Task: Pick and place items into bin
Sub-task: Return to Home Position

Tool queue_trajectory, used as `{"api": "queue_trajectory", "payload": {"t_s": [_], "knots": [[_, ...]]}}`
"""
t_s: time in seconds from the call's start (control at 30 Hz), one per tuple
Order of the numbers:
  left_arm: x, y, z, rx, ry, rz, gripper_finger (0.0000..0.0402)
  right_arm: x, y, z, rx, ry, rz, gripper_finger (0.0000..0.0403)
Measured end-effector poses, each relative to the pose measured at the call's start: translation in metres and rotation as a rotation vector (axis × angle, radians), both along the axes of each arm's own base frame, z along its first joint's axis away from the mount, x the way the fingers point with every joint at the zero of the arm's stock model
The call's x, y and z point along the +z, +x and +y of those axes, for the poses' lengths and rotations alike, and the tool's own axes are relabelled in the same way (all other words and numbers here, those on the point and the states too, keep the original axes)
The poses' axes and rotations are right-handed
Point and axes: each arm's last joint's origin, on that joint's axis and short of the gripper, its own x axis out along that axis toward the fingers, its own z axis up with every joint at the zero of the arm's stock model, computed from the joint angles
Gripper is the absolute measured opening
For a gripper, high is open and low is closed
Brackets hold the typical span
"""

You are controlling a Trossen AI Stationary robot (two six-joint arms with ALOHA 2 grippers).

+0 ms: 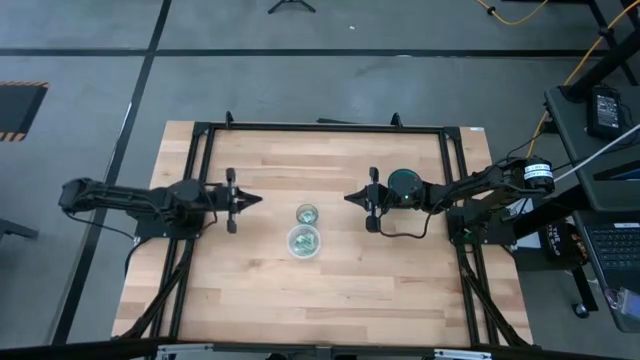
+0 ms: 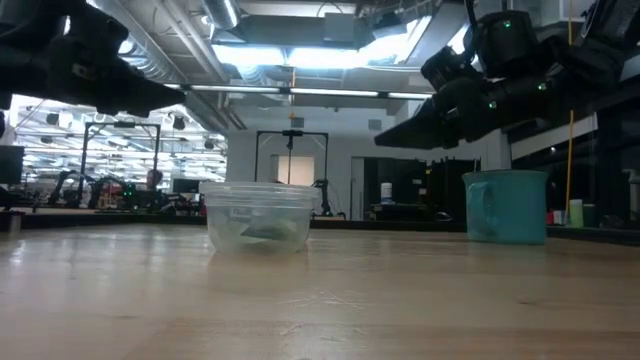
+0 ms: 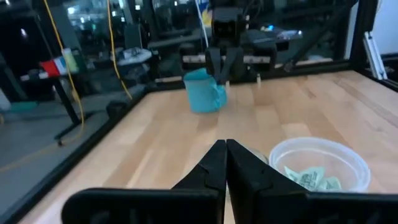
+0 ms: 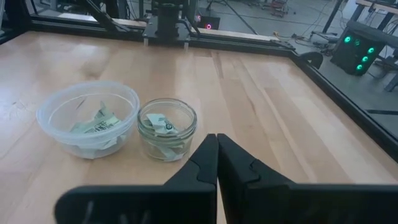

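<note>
Teal-green and white packets [image 4: 94, 126] lie in a clear round plastic bin [image 4: 87, 118] near the table's middle. More packets [image 4: 163, 126] sit in a small glass jar [image 1: 307, 214] just beyond it. My left gripper [image 1: 258, 200] hovers shut to the left of both containers and points level toward them, with nothing in it. My right gripper [image 1: 348, 197] hovers shut to their right, pointing at them slightly downward, also with nothing in it. In the left wrist view the bin [image 3: 317, 163] lies just past my shut fingertips [image 3: 225, 149].
A teal mug [image 1: 405, 185] stands on the table under my right arm, also seen in the low view [image 2: 505, 205]. A black frame [image 1: 320, 127] runs along the table's edges. Bare wood lies toward the near edge.
</note>
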Motion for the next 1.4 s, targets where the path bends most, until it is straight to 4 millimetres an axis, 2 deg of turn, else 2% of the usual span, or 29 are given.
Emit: {"api": "queue_trajectory", "payload": {"t_s": [0.33, 0.53, 0.77, 0.93, 1.13, 1.27, 1.4], "knots": [[-0.003, -0.011, 0.001, 0.052, 0.025, -0.029, 0.0001, -0.004, -0.001, 0.000, -0.001, 0.007, 0.038, 0.0004], [-0.002, -0.018, 0.003, 0.103, 0.038, -0.043, 0.0002, 0.000, 0.000, 0.000, -0.005, 0.022, 0.002, 0.0004], [0.002, -0.023, 0.002, 0.096, 0.058, -0.093, 0.0002, 0.008, 0.001, 0.001, 0.040, 0.051, -0.075, 0.0004], [0.003, -0.024, 0.002, 0.100, 0.065, -0.110, 0.0001, 0.027, -0.006, 0.003, 0.068, 0.047, -0.138, 0.0004], [0.003, -0.024, 0.003, 0.101, 0.053, -0.110, 0.0003, 0.059, -0.032, 0.006, 0.103, 0.001, -0.147, 0.0004], [0.003, -0.024, 0.003, 0.101, 0.030, -0.115, 0.0001, 0.081, -0.061, 0.010, 0.106, -0.004, -0.162, 0.0004], [0.003, -0.024, 0.002, 0.097, 0.023, -0.116, 0.0003, 0.095, -0.092, 0.017, 0.081, -0.031, -0.156, 0.0003]]}}
